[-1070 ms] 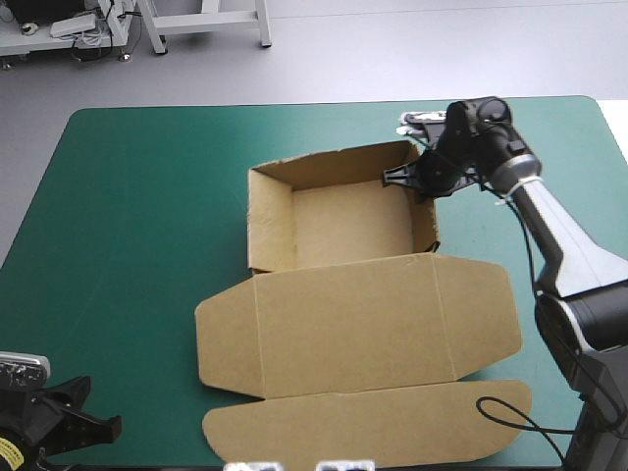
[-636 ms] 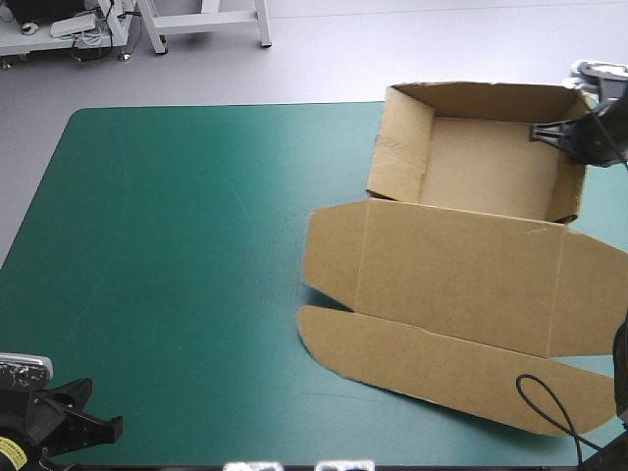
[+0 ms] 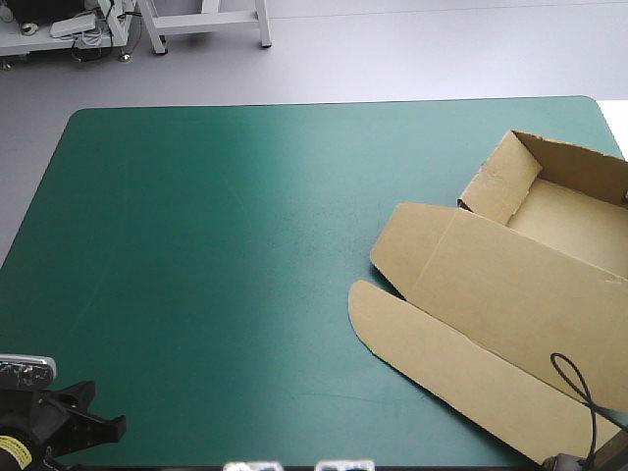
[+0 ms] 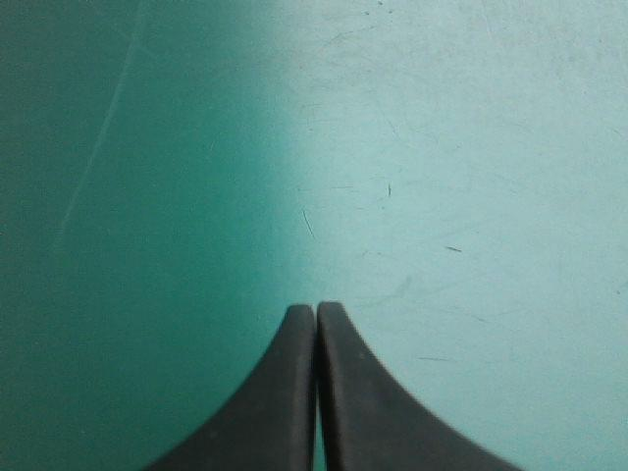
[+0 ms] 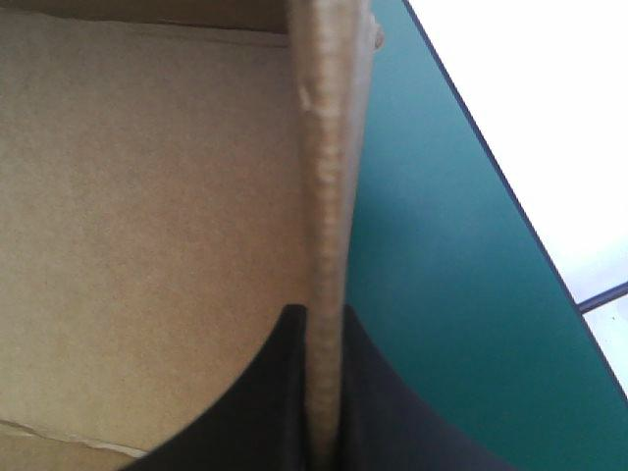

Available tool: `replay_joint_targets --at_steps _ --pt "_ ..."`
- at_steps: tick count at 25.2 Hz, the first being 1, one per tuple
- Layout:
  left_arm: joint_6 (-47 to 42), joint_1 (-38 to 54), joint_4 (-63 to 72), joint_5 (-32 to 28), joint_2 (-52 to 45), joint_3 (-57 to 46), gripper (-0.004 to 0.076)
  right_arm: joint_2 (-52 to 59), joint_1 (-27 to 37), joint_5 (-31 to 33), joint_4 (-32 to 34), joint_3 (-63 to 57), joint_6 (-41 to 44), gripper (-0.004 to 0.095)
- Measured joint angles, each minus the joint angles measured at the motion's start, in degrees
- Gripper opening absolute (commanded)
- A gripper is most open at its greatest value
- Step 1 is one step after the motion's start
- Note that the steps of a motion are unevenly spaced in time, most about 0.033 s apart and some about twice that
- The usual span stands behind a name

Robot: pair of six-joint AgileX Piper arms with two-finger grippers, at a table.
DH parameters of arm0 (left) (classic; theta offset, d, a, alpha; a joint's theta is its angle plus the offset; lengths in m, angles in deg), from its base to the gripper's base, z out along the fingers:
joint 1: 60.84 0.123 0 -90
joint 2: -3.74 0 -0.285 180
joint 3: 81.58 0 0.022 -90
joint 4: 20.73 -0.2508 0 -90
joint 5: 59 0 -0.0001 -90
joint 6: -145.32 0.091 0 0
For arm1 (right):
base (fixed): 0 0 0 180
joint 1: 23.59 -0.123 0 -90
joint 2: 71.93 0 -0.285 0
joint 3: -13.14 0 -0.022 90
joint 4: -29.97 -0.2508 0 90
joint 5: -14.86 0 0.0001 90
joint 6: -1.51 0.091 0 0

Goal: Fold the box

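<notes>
Brown box (image 3: 496, 270) at table's 3 o'clock edge, partly out of view: open tray, lid (image 3: 535, 309) flat, long axis approx 10-to-4. R gripper (image 5: 322, 319) clenched on corrugated tray wall (image 5: 329, 147), so nearer arm. L gripper (image 4: 315, 309) pinched empty at 7 o'clock corner, well apart, over smooth teal-green cover (image 3: 216, 245).

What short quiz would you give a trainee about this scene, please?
1. True or false: the left pincer holds the box.
2. What does the right pincer clamp? A) the flat lid B) a raised wall of the box C) nothing
3. Fill in: the box lies near the table's ___ edge.
Key: 1 false; 2 B; 3 right.
</notes>
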Motion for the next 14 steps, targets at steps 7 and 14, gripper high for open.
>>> replay_joint_targets --at_steps 7,14 --pt "0.0 0.0 0.0 0.0 0.0 0.0 -0.0009 -2.85 0.0 -0.03 2.23 -0.06 -4.23 0.0286" --pt "-0.19 0.0 0.0 0.0 0.0 0.0 -0.0009 -2.85 0.0 1.34 3.99 -0.11 -5.12 0.0363"
